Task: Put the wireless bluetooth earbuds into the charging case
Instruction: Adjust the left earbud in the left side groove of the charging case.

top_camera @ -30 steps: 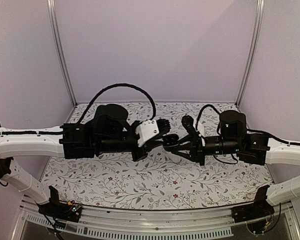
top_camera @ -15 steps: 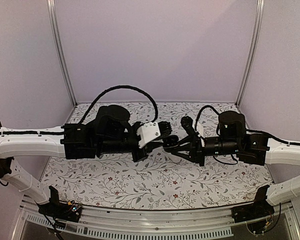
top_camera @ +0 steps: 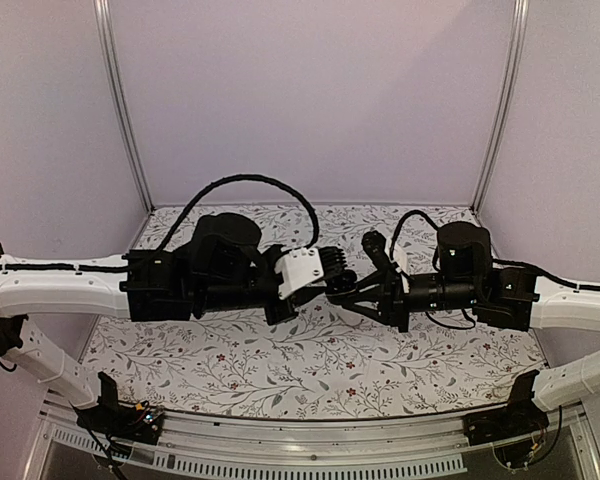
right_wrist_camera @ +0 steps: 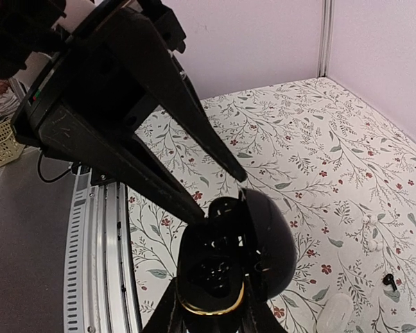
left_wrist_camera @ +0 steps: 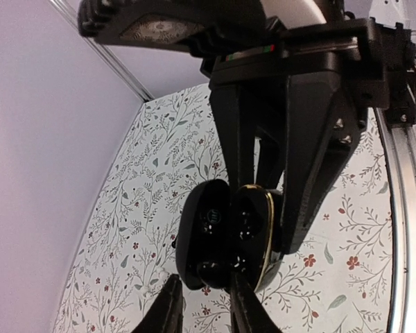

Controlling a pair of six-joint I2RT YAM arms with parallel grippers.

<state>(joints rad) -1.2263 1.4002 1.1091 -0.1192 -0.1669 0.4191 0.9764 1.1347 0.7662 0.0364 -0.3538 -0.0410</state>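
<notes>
Above the middle of the table my right gripper [top_camera: 348, 287] [right_wrist_camera: 209, 280] is shut on the charging case [right_wrist_camera: 222, 277], a black shell with a gold rim, clamped by its base. The domed lid [right_wrist_camera: 272, 239] stands open. Seen from the left wrist, the case [left_wrist_camera: 253, 229] faces me with dark round shapes in its wells; I cannot tell which are the wireless bluetooth earbuds. My left gripper [top_camera: 332, 267] [left_wrist_camera: 204, 275] is at the case's lower end, open with nothing between its fingers. One fingertip [left_wrist_camera: 237, 277] touches the case.
The flowered cloth [top_camera: 310, 360] covers the table below both arms. On it, in the right wrist view, lie a tiny black piece [right_wrist_camera: 388, 281], a white oval object [right_wrist_camera: 333, 312] and small white bits [right_wrist_camera: 371, 239]. Purple walls close in the left, back and right sides.
My left gripper's fingers have spread a little. The right arm and the case have stayed still.
</notes>
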